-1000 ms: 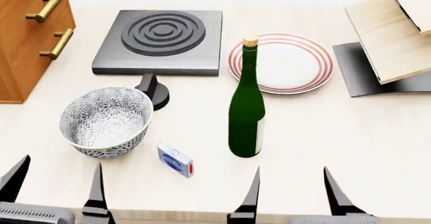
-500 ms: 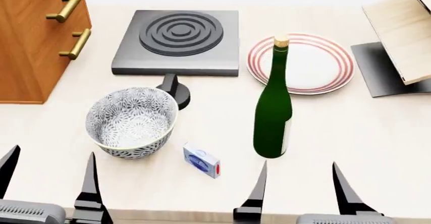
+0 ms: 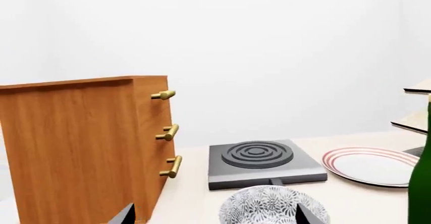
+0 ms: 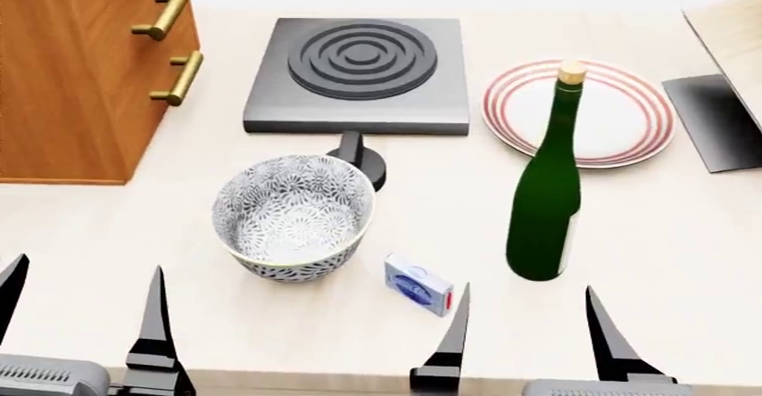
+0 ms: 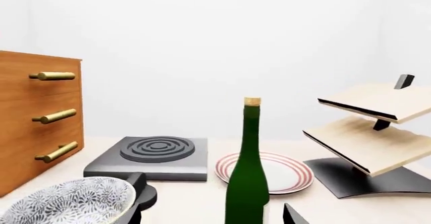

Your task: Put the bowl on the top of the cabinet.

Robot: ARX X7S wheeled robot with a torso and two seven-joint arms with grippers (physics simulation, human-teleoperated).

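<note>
Bowl [image 4: 294, 215] sits upright on the tabletop [image 4: 666, 235], toward the near left of centre, nothing inside it. Grey-black floral pattern inside, pale rim. Cabinet [image 4: 71, 75] stands at the far left, orange-brown wood grain, brass bar handles [image 4: 161, 14] on the face turned toward the other things; its top is out of the head view, but the left wrist view shows the top edge [image 3: 84, 82] well above the bowl [image 3: 273, 209].

Behind the bowl: a dark square burner [image 4: 357, 75] with concentric rings; a black knob [image 4: 360, 157] on its near side sits just beside the bowl's far rim. Right of the burner, a red-ringed white plate [image 4: 608, 119]. A green bottle [image 4: 545, 200] with a cork stands upright in front of the plate. A small blue-and-white box [image 4: 419, 284] lies near the bowl's right side, apart from it. Pale wooden rack [image 5: 370, 128] on a dark base at far right.

Left pincer [image 4: 81, 311] low at the near edge, spread wide, holding nothing. Right pincer [image 4: 530, 329] likewise spread, empty, near the bottle's base but clear of it.
</note>
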